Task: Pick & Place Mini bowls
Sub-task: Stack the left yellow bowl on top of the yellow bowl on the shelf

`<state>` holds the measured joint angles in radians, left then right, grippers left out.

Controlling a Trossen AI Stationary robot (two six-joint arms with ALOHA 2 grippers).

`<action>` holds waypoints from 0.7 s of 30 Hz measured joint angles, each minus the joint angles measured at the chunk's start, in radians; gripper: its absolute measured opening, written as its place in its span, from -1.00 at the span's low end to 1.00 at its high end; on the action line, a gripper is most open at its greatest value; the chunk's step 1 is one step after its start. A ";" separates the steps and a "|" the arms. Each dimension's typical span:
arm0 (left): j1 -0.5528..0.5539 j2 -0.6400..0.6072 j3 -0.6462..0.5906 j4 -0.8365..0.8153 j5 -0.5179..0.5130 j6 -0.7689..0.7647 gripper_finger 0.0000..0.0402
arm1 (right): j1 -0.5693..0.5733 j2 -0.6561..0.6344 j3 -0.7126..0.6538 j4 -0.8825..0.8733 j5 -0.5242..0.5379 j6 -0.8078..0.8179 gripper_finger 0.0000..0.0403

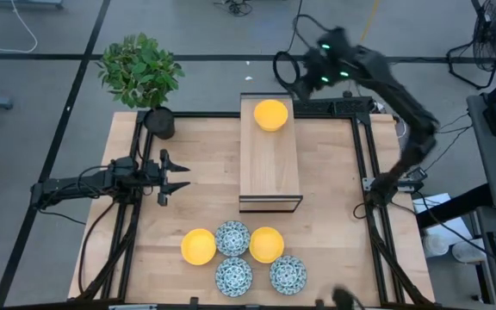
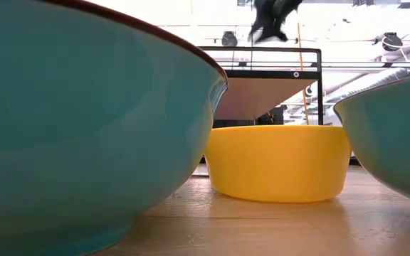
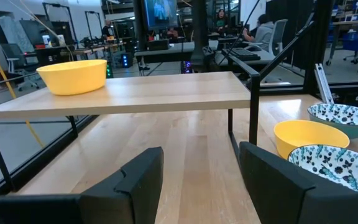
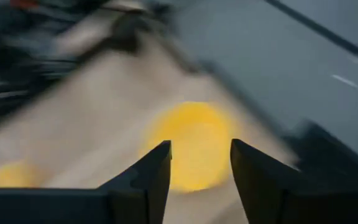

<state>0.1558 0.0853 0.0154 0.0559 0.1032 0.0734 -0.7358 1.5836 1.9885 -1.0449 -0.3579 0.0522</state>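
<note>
Glossy bowls (image 1: 233,238) – pale wood table (image 1: 334,224)

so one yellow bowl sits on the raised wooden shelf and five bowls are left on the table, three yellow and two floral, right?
Not quite. One yellow bowl does sit on the raised wooden shelf, and five bowls are left on the table, but the high view shows two yellow, and, and three floral, and.

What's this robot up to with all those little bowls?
It's moving mini bowls onto a raised wooden shelf. One yellow bowl sits at the shelf's far end; the right gripper, open and empty, hangs above it. Five bowls wait at the table's near edge. The left gripper waits, open, left of the shelf.
</note>
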 joint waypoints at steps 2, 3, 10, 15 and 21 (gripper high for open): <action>0.000 0.000 0.000 0.000 0.000 0.000 0.06 | 0.056 -0.108 -0.065 0.025 -0.110 0.006 -0.20; 0.000 0.000 0.000 0.000 0.000 0.000 0.06 | 0.096 -0.165 -0.115 0.053 -0.144 0.005 -0.20; 0.000 0.000 0.000 0.000 0.000 0.000 0.07 | 0.476 -0.598 -0.708 0.656 -0.162 0.066 -0.30; 0.000 0.000 0.000 0.000 0.000 0.000 0.06 | 0.730 -0.856 -1.200 1.159 -0.108 0.142 -0.36; 0.000 0.000 0.000 0.000 0.000 0.000 0.06 | 0.912 -1.021 -1.592 1.603 -0.061 0.167 -0.37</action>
<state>0.1557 0.0850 0.0151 0.0559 0.1032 0.0734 0.1760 0.5627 0.3968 0.5586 -0.4191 0.2196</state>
